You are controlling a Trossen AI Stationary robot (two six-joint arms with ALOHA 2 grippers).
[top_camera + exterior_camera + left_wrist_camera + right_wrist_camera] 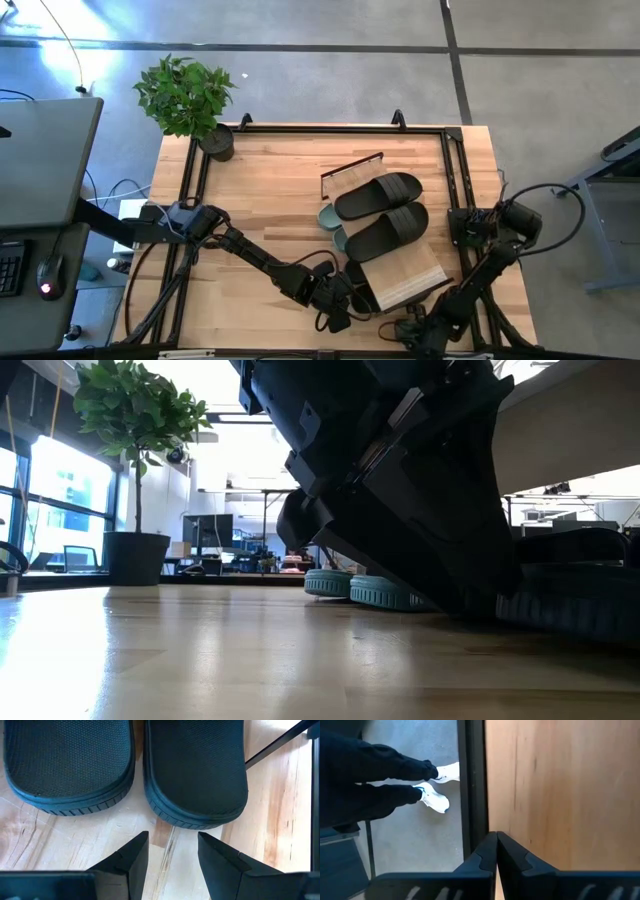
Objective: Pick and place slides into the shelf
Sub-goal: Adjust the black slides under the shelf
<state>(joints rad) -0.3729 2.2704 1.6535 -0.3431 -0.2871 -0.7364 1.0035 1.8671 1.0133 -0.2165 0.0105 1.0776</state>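
Left wrist view: your left gripper (173,851) sits closest to the lens, its two dark fingers (131,858) parted with a narrow gap and nothing between them. Just ahead, on the table (60,835), lie the rounded ends of two black slides (195,775), side by side, soles toward the fingers. The gap lines up roughly with the edge of the slide on that picture's right; no contact yet.

Right wrist view: right gripper (496,851) has its fingers pressed together, holding nothing. It hangs over the table's edge (472,780), wood on one side, floor on the other. A person's legs and white shoes (439,795) show on the floor beyond.

High view: left arm reaches across to the near middle of the table, its gripper (338,300) just beside the low end of the shelf (405,275). One black pair (385,212) rests across the shelf's plank; the sage-green pair (330,225) pokes out beside it, toes only visible. Right arm is folded at the near right corner, moving slowly. A potted plant (188,100) stands at the far left corner.

Low view: arm hardware (400,480) fills most of the frame; green soles (360,588) show behind it on the tabletop.

Judgement: the step in hand looks like the approach to grasp one of the remaining black slides. Your next move calls for easing forward until one finger clears each side of the slide's rim, then closing. Watch for nudging the neighbouring slide.
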